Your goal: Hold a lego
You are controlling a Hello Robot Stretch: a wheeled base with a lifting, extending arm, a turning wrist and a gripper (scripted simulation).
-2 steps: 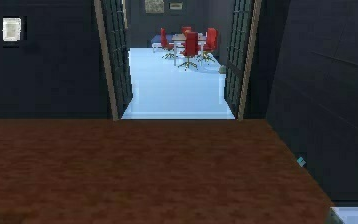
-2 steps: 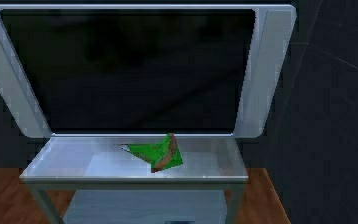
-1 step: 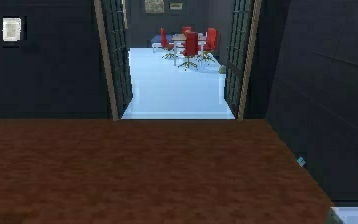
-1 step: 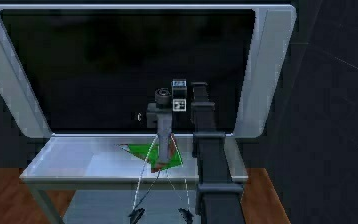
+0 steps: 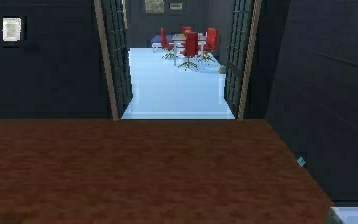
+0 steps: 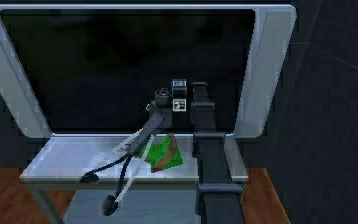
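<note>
In the arm side view the dark arm (image 6: 215, 165) rises from the bottom edge and ends at two white marker squares (image 6: 179, 90). The gripper (image 6: 98, 193) reaches down and to the left from there, its thin fingers (image 6: 125, 152) crossing a pale grey stand top (image 6: 67, 155). A small green and orange thing (image 6: 165, 152) lies on the stand right by the fingers; its shape is too vague to name. I cannot tell whether the gripper holds anything.
A large dark screen (image 6: 127, 65) in a pale frame stands on the stand, with brown wood floor (image 6: 7, 195) below. In the forward view a brown surface (image 5: 137, 170) spans the foreground. Beyond it, a doorway (image 5: 177, 85) opens onto a bright room with red chairs (image 5: 190, 45).
</note>
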